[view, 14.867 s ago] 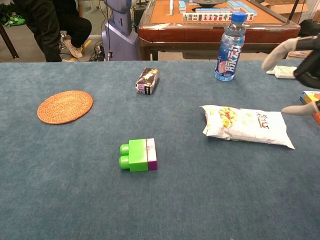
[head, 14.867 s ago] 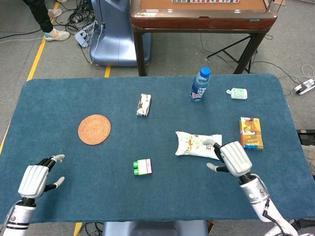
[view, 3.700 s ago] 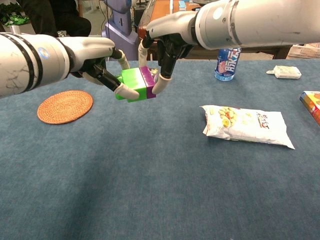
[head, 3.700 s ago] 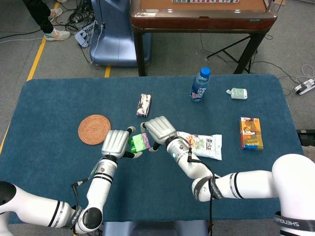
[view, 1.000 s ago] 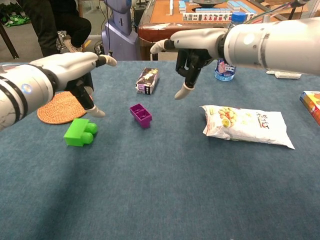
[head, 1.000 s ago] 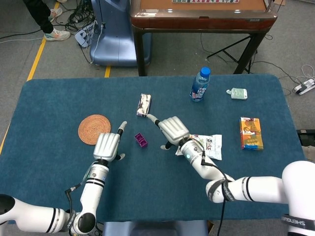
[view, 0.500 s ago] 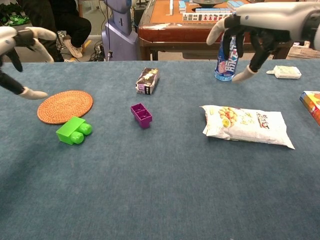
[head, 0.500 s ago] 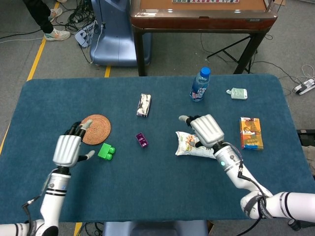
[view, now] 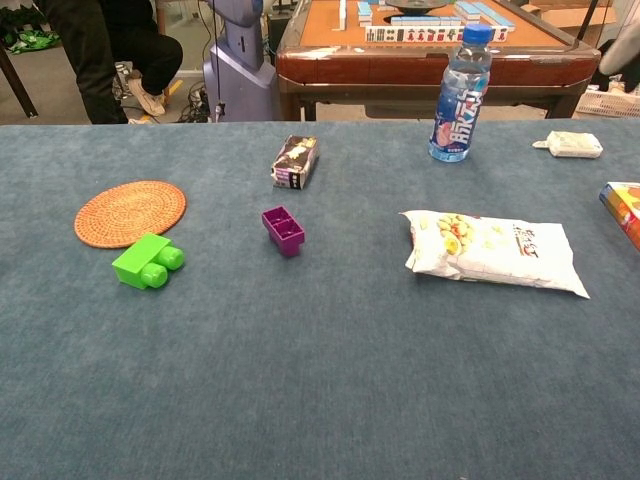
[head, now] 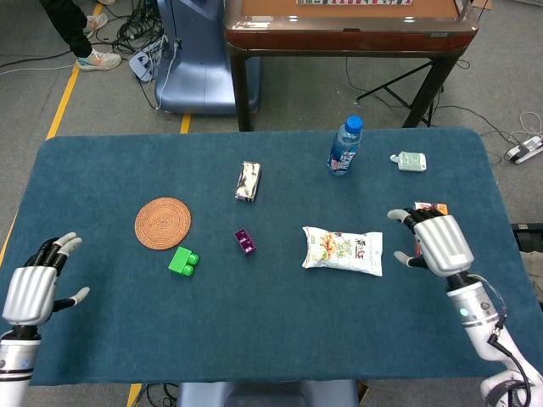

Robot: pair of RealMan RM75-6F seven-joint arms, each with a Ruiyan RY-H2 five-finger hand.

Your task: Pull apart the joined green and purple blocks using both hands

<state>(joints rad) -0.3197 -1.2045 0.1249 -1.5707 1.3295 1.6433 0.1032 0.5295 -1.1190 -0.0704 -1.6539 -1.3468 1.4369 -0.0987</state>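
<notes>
The green block (head: 182, 261) lies just beside the mat (head: 163, 223), apart from the purple block (head: 244, 241) at mid-counter. The left hand (head: 32, 287) and right hand (head: 439, 242) hover empty, fingers spread, at opposite near edges.

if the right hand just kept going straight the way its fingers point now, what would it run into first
Probably nothing on the table: the right hand is open, fingers pointing toward the table's far side, and the orange box lies beneath the hand, its end showing past the knuckles. The hand is well above the box, so it would pass over it.
</notes>
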